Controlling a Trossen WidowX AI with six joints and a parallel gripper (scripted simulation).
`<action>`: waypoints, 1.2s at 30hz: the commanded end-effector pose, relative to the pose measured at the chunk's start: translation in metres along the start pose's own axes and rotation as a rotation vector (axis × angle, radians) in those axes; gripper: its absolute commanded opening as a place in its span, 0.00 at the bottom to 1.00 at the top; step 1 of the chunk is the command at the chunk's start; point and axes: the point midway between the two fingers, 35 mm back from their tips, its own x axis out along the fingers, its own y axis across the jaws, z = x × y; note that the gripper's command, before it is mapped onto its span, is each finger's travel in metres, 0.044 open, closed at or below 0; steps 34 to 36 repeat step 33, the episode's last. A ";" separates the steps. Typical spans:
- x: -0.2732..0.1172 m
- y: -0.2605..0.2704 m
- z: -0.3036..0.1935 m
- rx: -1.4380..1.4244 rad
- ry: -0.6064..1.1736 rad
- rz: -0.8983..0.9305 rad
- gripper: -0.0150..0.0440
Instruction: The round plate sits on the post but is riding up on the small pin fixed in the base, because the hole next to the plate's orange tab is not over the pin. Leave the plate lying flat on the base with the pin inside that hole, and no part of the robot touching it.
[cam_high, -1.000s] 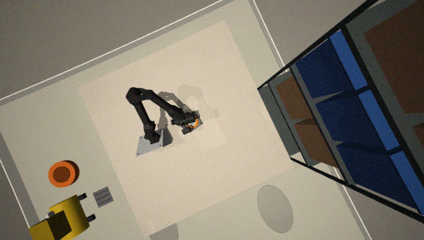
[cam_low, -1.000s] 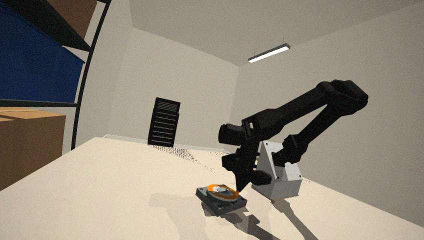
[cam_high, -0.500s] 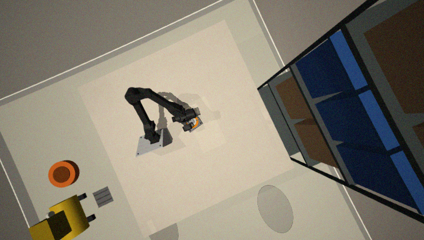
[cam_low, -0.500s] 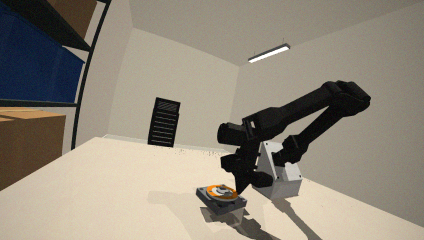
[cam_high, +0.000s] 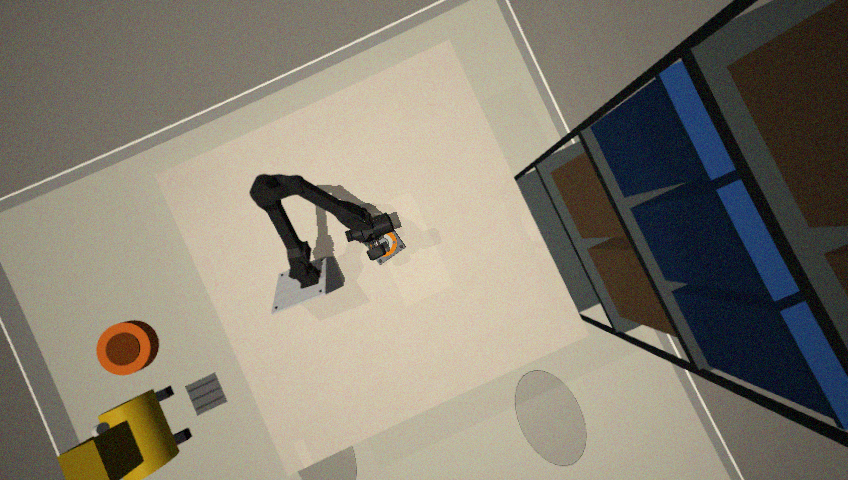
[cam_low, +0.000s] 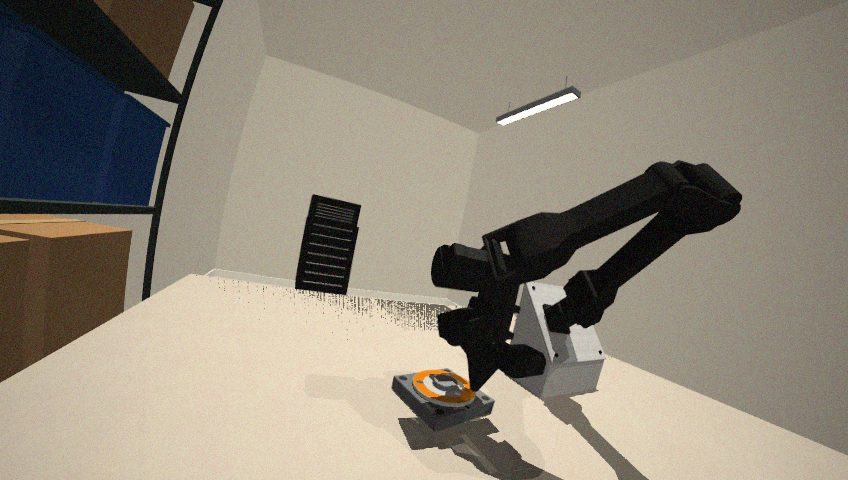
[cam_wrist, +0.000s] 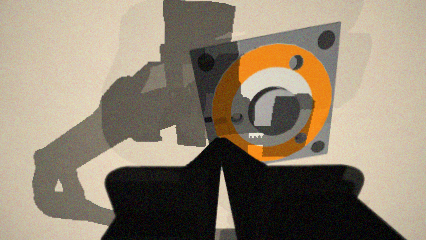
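Pin not discernible; shut fingers overlap plate (cam_wrist: 320, 85) rim.

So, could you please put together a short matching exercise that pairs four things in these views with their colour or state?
Things:
1. round plate
2. base
3. gripper
4. arm's mount

Colour or state:
A. light grey wedge-shaped block behind the base
B. orange ring with a tab on its rim
C. dark grey square with holes at its corners
D. black, fingers shut, tips at the plate's tabbed edge

Pairs: 1-B, 2-C, 3-D, 4-A
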 end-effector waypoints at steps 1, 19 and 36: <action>0.002 0.002 0.002 0.003 0.002 0.004 0.25; -0.036 -0.002 0.002 0.011 0.000 0.004 0.25; -0.036 -0.002 0.002 0.011 0.000 0.004 0.25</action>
